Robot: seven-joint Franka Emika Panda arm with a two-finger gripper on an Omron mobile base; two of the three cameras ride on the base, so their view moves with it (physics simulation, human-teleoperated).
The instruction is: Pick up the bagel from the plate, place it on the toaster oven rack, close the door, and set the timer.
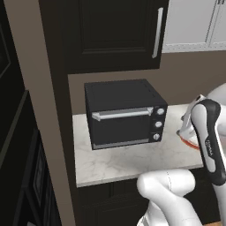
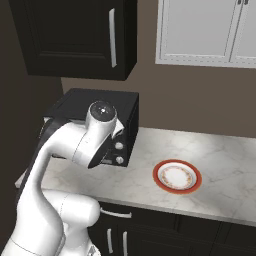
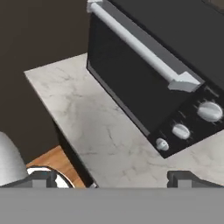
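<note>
The black toaster oven [image 1: 123, 95] stands on the marble counter, its door [image 1: 120, 127] shut under the long silver handle [image 1: 121, 114]. The rack is hidden behind that door. In the hand view the door [image 3: 127, 83] and its handle [image 3: 135, 43] run diagonally, with three silver knobs [image 3: 180, 131] at their right end. My gripper [image 3: 113, 179] hangs open in front of the oven, above the counter, nothing between its fingertips [image 3: 43, 178]. The white plate with a red-orange rim [image 2: 177, 176] lies to the right of the oven. The bagel is out of view; no bagel lies on the plate.
A dark wall cabinet [image 1: 114, 31] hangs above the oven, white cabinets [image 2: 200, 30] further right. A brown wall [image 1: 39, 110] closes the counter [image 1: 132, 159] on the left. My own arm [image 2: 85, 140] covers part of the oven in the right base view.
</note>
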